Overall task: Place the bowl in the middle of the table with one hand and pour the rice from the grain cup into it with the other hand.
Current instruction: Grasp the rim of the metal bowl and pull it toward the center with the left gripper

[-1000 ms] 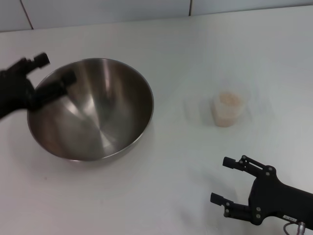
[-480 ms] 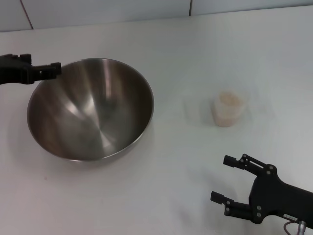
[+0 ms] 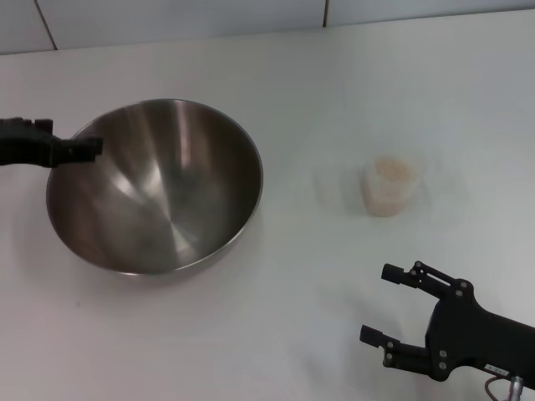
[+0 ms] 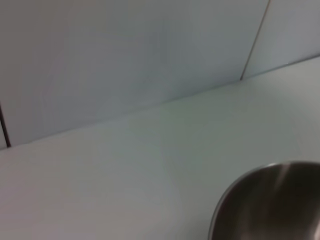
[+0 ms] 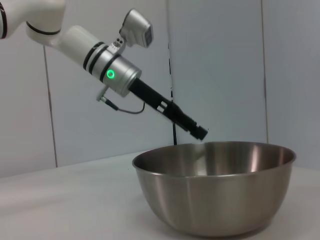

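One big bowl (image 3: 155,185) is seen at the left of the white surface (image 3: 276,317), not yet in the middle. Its far left rim is best gripped firmly by the left pincer (image 3: 84,148), which sits just at that rim; it is not clenched. Then a slow slide toward the middle is needed. Right of centre, the grain cup (image 3: 389,185) of rice (image 3: 392,170) is left standing. At lower right, the right pincer (image 3: 389,306) is held released.

L end effector (image 3: 84,147) fingers unclear; bowl (image 4: 267,202) cut by frame edge
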